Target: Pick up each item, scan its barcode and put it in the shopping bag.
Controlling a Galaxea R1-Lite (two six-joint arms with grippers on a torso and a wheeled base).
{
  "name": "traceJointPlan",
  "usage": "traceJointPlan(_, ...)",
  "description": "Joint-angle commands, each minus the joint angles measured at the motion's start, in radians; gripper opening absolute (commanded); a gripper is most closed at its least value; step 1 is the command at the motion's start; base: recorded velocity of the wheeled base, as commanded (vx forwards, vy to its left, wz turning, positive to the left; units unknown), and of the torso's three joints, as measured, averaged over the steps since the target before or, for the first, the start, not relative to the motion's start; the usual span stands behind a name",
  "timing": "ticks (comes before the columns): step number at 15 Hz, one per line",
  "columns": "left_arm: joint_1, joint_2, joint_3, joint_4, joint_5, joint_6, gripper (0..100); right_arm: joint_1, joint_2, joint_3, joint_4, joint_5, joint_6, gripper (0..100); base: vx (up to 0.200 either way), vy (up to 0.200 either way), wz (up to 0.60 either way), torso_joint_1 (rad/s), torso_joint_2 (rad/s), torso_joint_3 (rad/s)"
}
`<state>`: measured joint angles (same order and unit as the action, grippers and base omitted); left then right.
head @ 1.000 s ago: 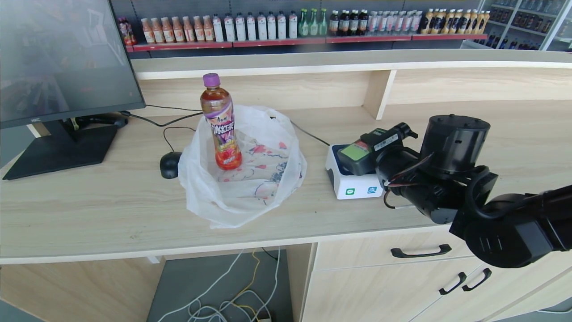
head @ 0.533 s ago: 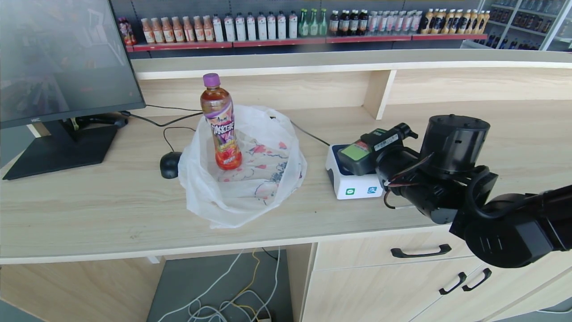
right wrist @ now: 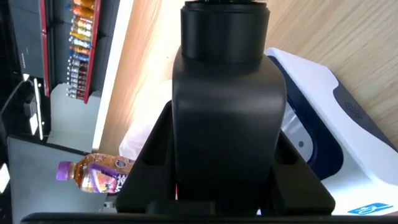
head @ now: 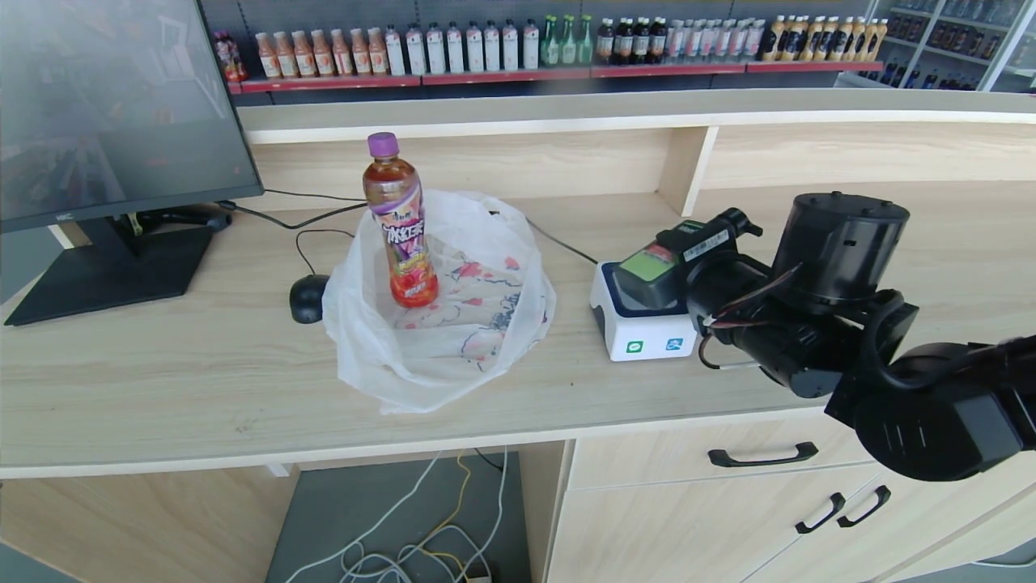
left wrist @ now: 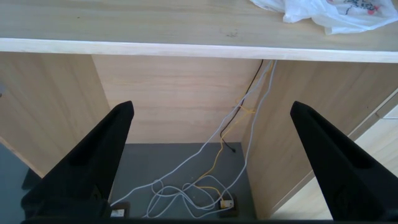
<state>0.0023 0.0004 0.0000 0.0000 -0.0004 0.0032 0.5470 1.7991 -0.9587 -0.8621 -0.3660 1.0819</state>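
Two fingers (left wrist: 93, 168) of the left gripper (left wrist: 210, 118) stand spread wide with nothing between them. They are held low in front of the tabletop (left wrist: 124, 25), facing the open space beneath it where loose cables (left wrist: 205, 186) lie on the floor. On the tabletop, in the head view, a dark monitor (head: 113, 105) on a black stand fills the far left, and a black mouse (head: 308, 297) lies near it, just beside the shopping bag (head: 453, 340). This white plastic bag sits open and crumpled near the middle of the tabletop. A drink bottle (head: 400, 223) with a purple cap and reddish liquid stands upright inside the bag, toward its left side. To the right of the bag, and apart from it, sits a white scanner (head: 643, 340) with a dark blue top. A dark bottle (head: 655, 271) with a green label and a black cap is held on its side just over the scanner's top; whether the two touch cannot be told. The right gripper (head: 702, 271) comes in from the right, and its fingers (right wrist: 140, 180) are clamped on either side of the dark bottle's body. Behind the tabletop, a long shelf (head: 502, 77) carries rows of bottled drinks.
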Motion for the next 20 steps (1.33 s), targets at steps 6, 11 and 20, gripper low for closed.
traceJointPlan(6, 0.001, 0.0, 0.0, 0.0, -0.001, 0.0, 100, -0.006, -0.075, 0.006, -0.052, -0.013, -0.264, 0, 0.0, 0.0, 0.0, 0.0, 0.0, 0.0)
traceJointPlan(11, 0.001, 0.0, 0.0, 0.0, 0.0, 0.0, 100, -0.01, -0.096, 0.006, -0.264, -0.024, -0.654, 0, 0.0, 0.0, 0.0, 0.0, 0.0, 0.0)
traceJointPlan(20, 0.001, 0.0, 0.0, 0.0, 0.0, 0.0, 100, -0.006, -0.271, 0.227, -0.374, 0.231, -1.122, 0, 0.0, 0.0, 0.0, 0.0, 0.0, 0.0)
